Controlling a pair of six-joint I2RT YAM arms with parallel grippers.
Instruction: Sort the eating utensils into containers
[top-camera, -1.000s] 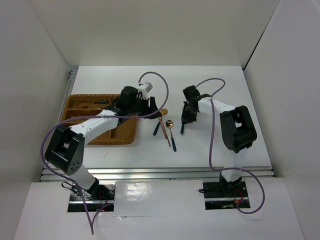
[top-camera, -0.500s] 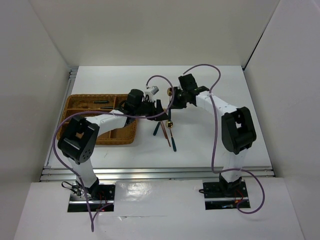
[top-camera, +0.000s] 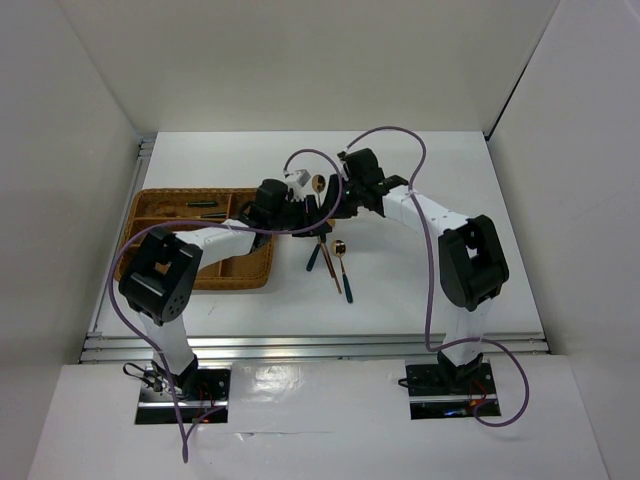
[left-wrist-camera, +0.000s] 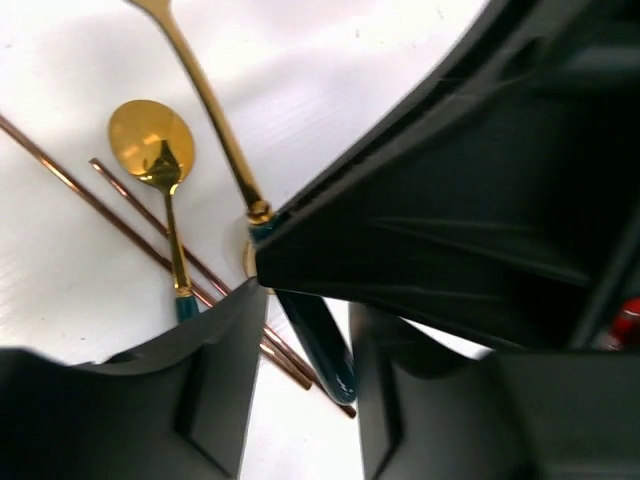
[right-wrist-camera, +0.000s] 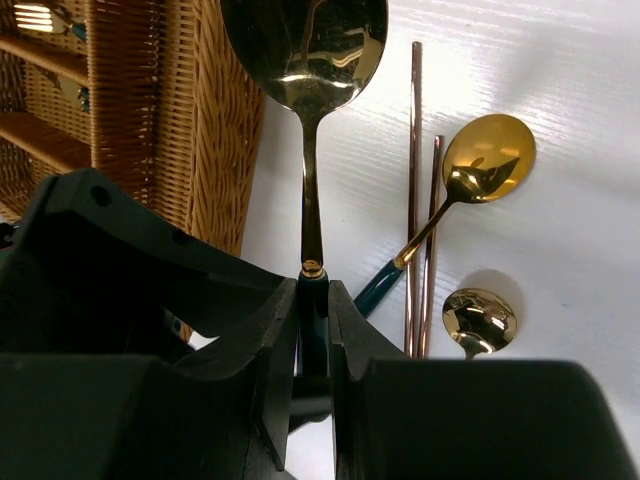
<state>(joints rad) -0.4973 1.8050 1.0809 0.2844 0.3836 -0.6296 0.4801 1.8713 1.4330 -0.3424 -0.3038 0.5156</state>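
Handover, by the look of it. From above, spoon (top-camera: 317, 183) is seen lifted clear of the table (top-camera: 260, 310). It is clamped by its stem in the right gripper (top-camera: 335, 198), just beside the left gripper (top-camera: 308, 213) and near the right end of the tray (top-camera: 170, 192). Small spoon (top-camera: 338, 247) and chopsticks (top-camera: 337, 275) are lying on the table, apart from the tray.

Left wrist view: jaws are seen standing apart, with a teal handle (left-wrist-camera: 322, 345) in the gap. Bare table shows on one side of it, so nothing is gripped yet. (Whose handle it is cannot be settled, as its head is cut off at the top edge.) Much of the frame is blocked by a black mass (left-wrist-camera: 480, 180), upper right.

Right wrist view: jaws are shut tight on the spoon just below its gold collar. The bowl points away and the tray wall is seen off to the left. Another gold head (right-wrist-camera: 480, 320) is partly hidden at the bottom.

Next, it is judged, the left jaws must be closed on the handle before the right grip is released. The spoon must then be lowered into a compartment; which one is not clear.
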